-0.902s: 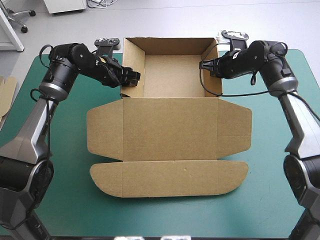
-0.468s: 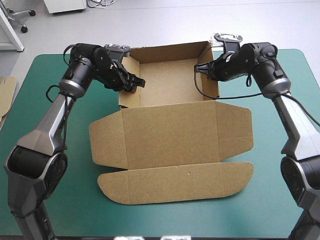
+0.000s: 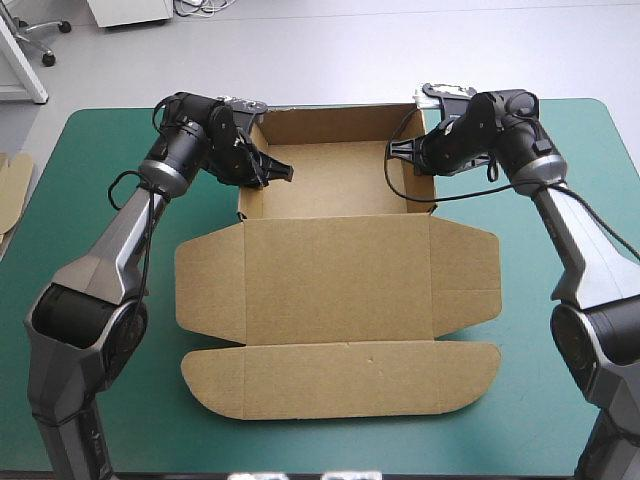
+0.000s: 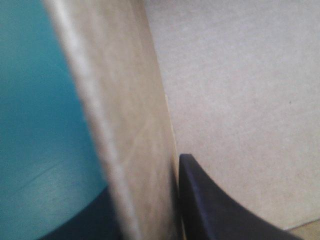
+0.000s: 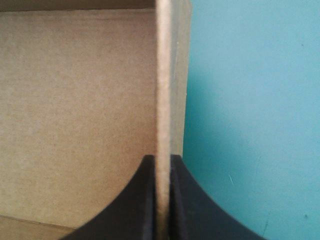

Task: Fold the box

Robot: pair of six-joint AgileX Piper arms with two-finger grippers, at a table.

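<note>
The left arm (image 3: 108, 250) is built of smooth silver-grey tapered shells joined by rounded black housings; its lowest joint is a dark, glossy drum; the wrist section is matt black and lumpy, perhaps ribbed, though the high view is too coarse to be sure; the right arm (image 3: 580, 240) matches it in silver-grey shell and black joints; the left tool (image 3: 274, 172) ends in two broad black fingers (image 4: 215, 205) shaped like curved fins; the right tool (image 3: 401, 152) carries the same fins, its fingers (image 5: 187, 205) flaring wide at the base and narrowing toward the tips.
</note>
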